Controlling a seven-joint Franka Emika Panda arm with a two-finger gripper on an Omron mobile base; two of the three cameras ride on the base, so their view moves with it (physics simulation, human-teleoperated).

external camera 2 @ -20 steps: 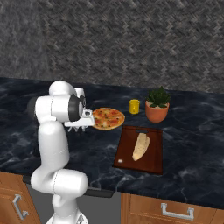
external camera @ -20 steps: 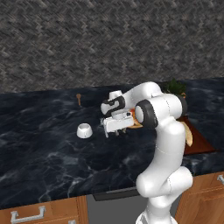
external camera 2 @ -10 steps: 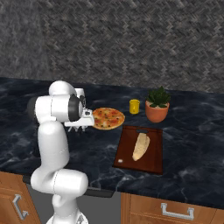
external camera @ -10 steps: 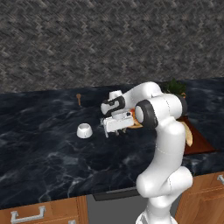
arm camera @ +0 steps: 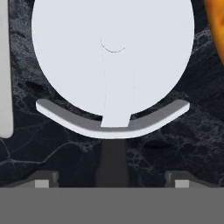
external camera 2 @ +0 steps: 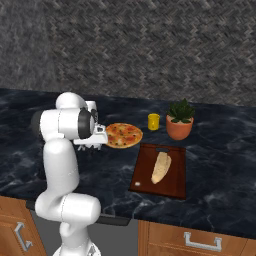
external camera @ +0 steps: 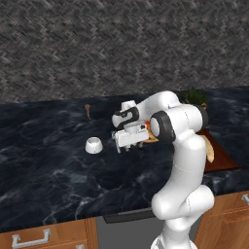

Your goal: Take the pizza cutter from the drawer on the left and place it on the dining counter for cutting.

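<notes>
Straddling the pizza cutter point(arm camera: 113, 65), the end effector point(arm camera: 113, 181) gapes wide.

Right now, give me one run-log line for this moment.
claw: open | pizza cutter: lying on dining counter, between claw tips | pizza: beside it

- Left base view: from behind the arm's left, looking forward and down over the bench point(external camera: 44, 165).
- Right base view: from behind its right, sharing that bench.
- Hand view: close above the bench, looking down.
</notes>
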